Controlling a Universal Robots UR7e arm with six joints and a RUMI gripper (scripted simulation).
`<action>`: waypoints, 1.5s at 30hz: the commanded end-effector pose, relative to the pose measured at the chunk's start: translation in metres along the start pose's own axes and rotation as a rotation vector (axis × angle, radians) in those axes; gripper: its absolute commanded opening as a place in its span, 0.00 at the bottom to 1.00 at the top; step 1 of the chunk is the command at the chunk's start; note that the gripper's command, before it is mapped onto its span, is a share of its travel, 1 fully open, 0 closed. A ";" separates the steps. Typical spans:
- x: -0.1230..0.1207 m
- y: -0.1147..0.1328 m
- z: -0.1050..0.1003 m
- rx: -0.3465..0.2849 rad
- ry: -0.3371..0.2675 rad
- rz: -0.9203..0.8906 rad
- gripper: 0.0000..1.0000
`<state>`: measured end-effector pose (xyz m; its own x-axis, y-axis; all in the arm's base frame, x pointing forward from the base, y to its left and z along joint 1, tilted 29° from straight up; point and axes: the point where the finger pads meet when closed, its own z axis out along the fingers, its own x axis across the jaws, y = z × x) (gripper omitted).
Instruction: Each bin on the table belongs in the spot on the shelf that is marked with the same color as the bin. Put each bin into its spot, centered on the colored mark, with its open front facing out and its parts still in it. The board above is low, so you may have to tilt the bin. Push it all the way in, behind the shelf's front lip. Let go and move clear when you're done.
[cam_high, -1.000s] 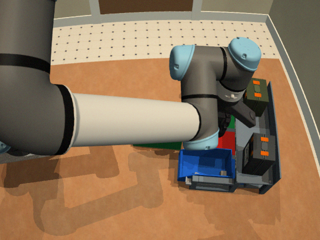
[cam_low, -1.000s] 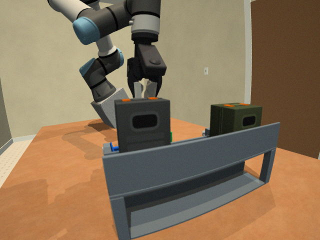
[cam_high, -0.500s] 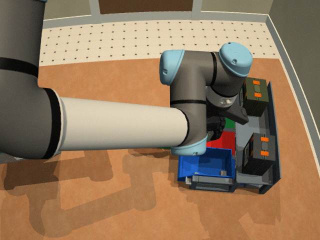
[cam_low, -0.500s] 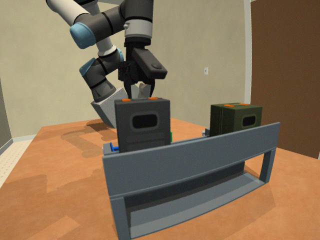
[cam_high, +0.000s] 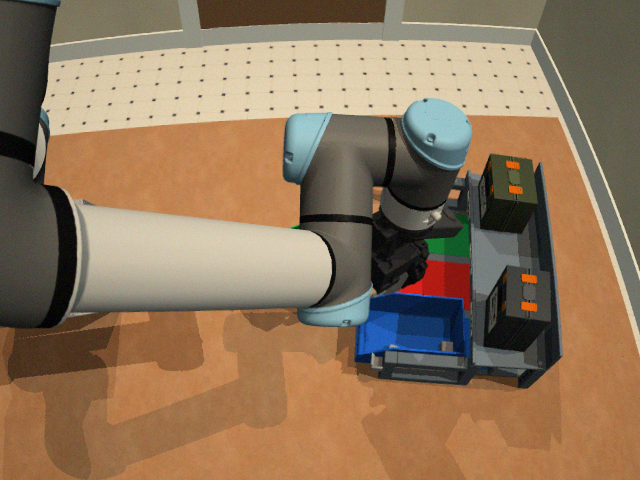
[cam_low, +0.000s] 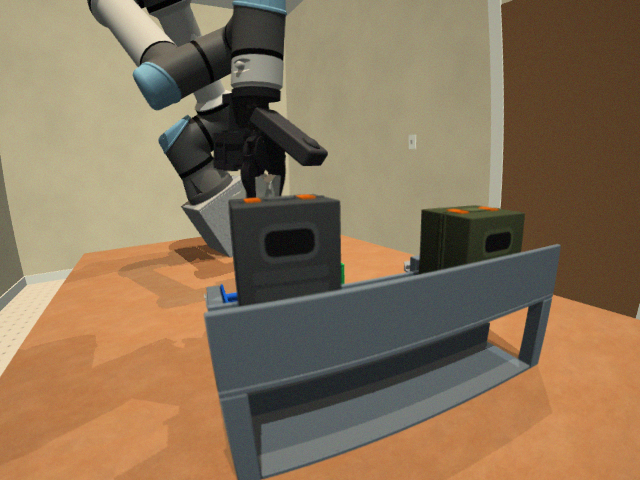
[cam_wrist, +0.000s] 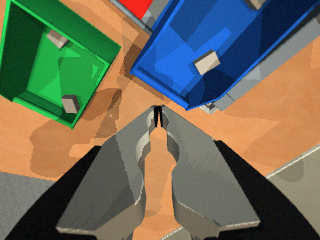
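Note:
A blue bin (cam_high: 413, 324) sits in the shelf's near spot with small grey parts in it; it also shows in the wrist view (cam_wrist: 225, 45). A green bin (cam_wrist: 52, 60) with two grey parts lies on the table, top left in the wrist view, mostly hidden behind the arm in the top view. The shelf's red mark (cam_high: 443, 279) and green mark (cam_high: 448, 242) show bare beside the blue bin. My gripper (cam_wrist: 158, 107) is shut and empty, hovering above the table between the two bins. In the exterior view the gripper (cam_low: 261, 178) hangs above and behind the shelf.
The grey shelf (cam_low: 382, 330) stands on the wooden table. A dark grey case (cam_high: 519, 307) and an olive case (cam_high: 506, 192) stand on its top board. The arm's long link (cam_high: 206, 263) spans the left of the table.

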<state>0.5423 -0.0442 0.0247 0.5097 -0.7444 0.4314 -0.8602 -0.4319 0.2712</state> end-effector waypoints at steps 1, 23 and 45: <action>-0.009 0.023 0.006 0.052 0.012 -0.274 0.00; -0.027 0.065 0.016 0.080 0.052 -0.792 0.00; -0.029 0.069 0.017 0.081 0.057 -0.841 0.00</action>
<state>0.4682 -0.0612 0.0161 0.9780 -0.1371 0.1570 -0.1953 -0.8657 0.4609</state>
